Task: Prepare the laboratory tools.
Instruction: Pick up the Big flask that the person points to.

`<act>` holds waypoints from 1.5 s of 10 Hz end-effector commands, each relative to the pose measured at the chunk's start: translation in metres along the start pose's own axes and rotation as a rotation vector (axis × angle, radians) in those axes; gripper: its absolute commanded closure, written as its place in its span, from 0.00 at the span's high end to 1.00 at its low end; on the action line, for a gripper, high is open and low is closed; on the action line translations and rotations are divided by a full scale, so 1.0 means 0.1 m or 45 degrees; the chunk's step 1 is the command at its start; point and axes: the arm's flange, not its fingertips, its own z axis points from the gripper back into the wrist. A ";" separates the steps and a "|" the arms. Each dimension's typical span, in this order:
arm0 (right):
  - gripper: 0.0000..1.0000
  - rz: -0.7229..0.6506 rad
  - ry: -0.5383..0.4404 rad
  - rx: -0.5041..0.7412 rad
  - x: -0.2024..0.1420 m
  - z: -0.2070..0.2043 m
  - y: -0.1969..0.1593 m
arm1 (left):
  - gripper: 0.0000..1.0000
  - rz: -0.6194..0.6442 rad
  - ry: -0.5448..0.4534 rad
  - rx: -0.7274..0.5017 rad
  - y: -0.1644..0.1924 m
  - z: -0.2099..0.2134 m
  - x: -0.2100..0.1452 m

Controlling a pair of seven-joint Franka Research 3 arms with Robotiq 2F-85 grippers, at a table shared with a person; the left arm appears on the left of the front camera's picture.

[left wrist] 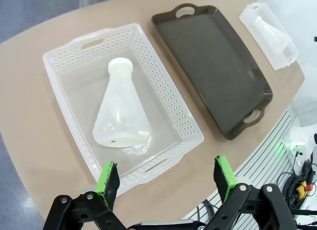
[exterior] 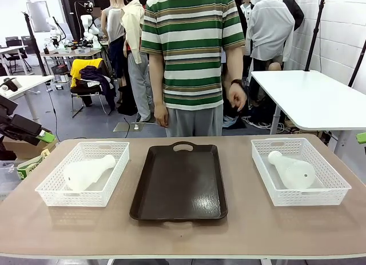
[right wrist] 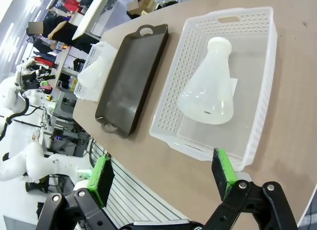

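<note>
**Rundown, left to right**

The left arm is mostly cut off at the edge of the front view. All you get is a dark block with a green tip, so you can't read the jaws from there. The wrist cam sorts it out: the left gripper (left wrist: 166, 178) has its fingers spread wide with nothing between them, hanging over the near rim of the left basket (left wrist: 171, 118).

The left flask (left wrist: 120, 115) is lying on its side in that basket, neck pointing toward the far side of the table (exterior: 240, 231). It's frosted, see-through white, with a fat round base, a narrow neck and a small lip. From the front, the lattice wall hides the lower part of the base.

The dark brown tray (exterior: 180, 182) sits in the middle, between the two baskets. A person (exterior: 191, 53) in a striped shirt stands behind it, arms down and cropped at the top.

The right basket (exterior: 309, 196) holds the right flask (exterior: 291, 171), which looks the same and is also tipped over, neck toward the far left corner. There's a tiny dark speck on its base that I can't make out.

The right gripper (right wrist: 163, 175) is just a green sliver at the edge of the front view. Its own cam shows the pads far apart and holding nothing, just over the near corner of its basket.
</note>
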 end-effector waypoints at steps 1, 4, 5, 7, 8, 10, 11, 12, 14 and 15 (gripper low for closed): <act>1.00 0.019 -0.034 0.032 0.01 -0.03 -0.03 | 1.00 -0.019 -0.012 -0.023 0.04 0.00 0.00; 1.00 0.019 -0.034 0.032 0.01 -0.03 -0.03 | 1.00 -0.019 -0.012 -0.023 0.04 0.00 0.00; 1.00 0.019 -0.034 0.032 0.01 -0.03 -0.03 | 1.00 -0.019 -0.012 -0.023 0.04 0.00 0.00; 1.00 0.019 -0.034 0.032 0.01 -0.03 -0.03 | 1.00 -0.019 -0.012 -0.023 0.04 0.00 0.00; 1.00 0.019 -0.034 0.032 0.01 -0.03 -0.03 | 1.00 -0.019 -0.012 -0.023 0.04 0.00 0.00; 1.00 0.019 -0.034 0.032 0.01 -0.03 -0.03 | 1.00 -0.019 -0.012 -0.023 0.04 0.00 0.00; 1.00 0.019 -0.034 0.032 0.01 -0.03 -0.03 | 1.00 -0.019 -0.012 -0.023 0.04 0.00 0.00; 1.00 0.019 -0.034 0.032 0.01 -0.03 -0.03 | 1.00 -0.019 -0.012 -0.023 0.04 0.00 0.00; 1.00 0.019 -0.034 0.032 0.01 -0.03 -0.03 | 1.00 -0.019 -0.012 -0.023 0.04 0.00 0.00; 1.00 0.019 -0.034 0.032 0.01 -0.03 -0.03 | 1.00 -0.019 -0.012 -0.023 0.04 0.00 0.00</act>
